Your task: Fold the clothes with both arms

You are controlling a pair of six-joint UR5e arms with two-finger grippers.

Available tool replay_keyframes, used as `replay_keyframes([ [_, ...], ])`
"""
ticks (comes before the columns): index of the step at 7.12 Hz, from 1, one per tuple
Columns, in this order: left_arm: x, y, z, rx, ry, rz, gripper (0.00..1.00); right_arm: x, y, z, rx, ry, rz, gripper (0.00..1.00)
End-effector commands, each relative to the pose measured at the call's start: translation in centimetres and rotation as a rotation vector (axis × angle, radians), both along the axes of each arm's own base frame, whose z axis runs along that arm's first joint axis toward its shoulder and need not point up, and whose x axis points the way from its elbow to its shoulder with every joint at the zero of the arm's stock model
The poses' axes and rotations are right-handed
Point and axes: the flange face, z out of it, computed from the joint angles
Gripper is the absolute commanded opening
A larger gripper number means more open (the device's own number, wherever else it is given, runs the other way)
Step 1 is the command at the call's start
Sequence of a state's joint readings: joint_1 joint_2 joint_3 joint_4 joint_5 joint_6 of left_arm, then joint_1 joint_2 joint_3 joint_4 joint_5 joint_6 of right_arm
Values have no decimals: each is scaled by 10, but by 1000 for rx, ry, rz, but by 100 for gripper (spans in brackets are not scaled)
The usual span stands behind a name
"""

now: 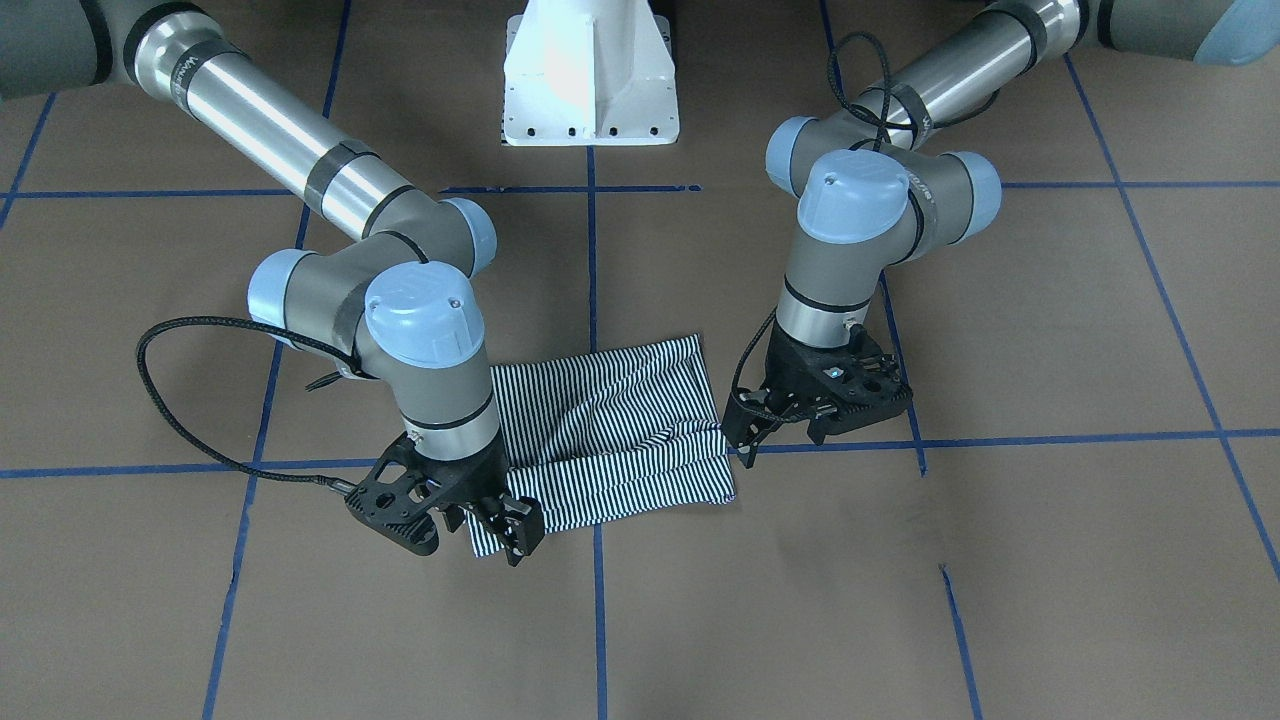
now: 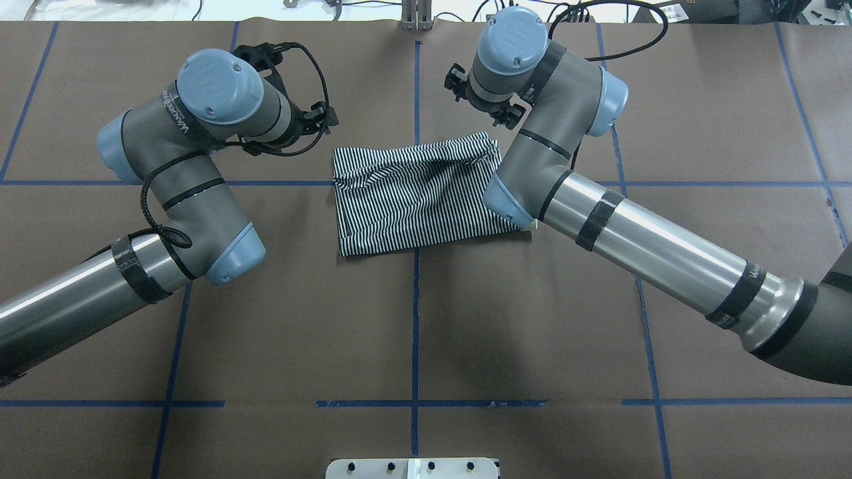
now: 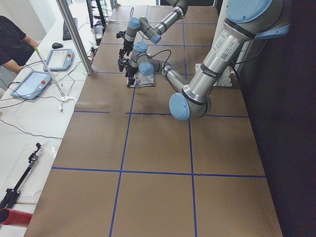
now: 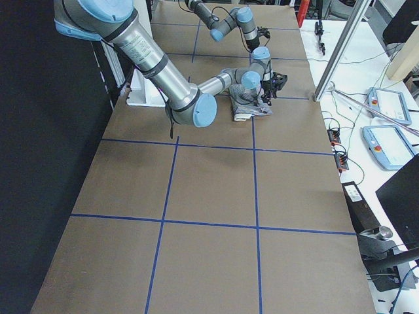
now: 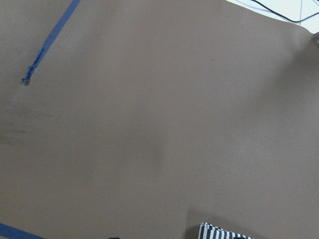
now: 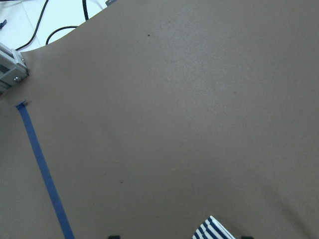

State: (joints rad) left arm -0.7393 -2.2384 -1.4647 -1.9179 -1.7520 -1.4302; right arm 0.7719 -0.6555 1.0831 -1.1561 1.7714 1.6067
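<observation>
The shirt (image 1: 610,440) lies in the middle of the worktop (image 1: 900,620). It is folded into a small block with a bumpy crease across it. The right gripper (image 1: 510,530) hangs low over one corner on the side away from the robot. Its jaws are spread and hold nothing, and I can't tell if they touch the cloth. The left gripper (image 1: 780,425) is just beside the other far corner, not on the shirt. Its jaws look spread and empty too.

I think the job now is to pinch both far corners. To do it well, the left one should slide in over the cloth first. Both should bite all the layers and lift together at the same height — so the fold lands straight.
</observation>
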Motion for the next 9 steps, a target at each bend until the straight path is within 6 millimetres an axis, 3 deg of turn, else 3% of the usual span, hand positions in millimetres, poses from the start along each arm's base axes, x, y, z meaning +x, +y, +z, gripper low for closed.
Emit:
replay_keyframes([
  [1, 13, 8, -20, -57, 59, 9, 100, 49, -30, 1, 36, 7, -114, 100],
  [2, 47, 32, -38, -45, 67, 42, 100, 85, -48, 4, 41, 0, -201, 100],
  [3, 78, 49, -50, -21, 56, 56, 100, 94, -53, 7, 44, 21, -226, 100],
  [4, 111, 50, -65, -26, 43, 73, 100, 97, -55, 7, 45, 23, -224, 100],
  [5, 139, 58, -66, -36, 23, 89, 100, 98, -55, 7, 44, 24, -223, 100],
  [6, 148, 66, -69, -41, 30, 88, 100, 100, -56, 8, 44, 25, -220, 100],
  [9, 171, 51, -77, -44, 5, 87, 100, 100, -56, 11, 45, 29, -222, 100],
])
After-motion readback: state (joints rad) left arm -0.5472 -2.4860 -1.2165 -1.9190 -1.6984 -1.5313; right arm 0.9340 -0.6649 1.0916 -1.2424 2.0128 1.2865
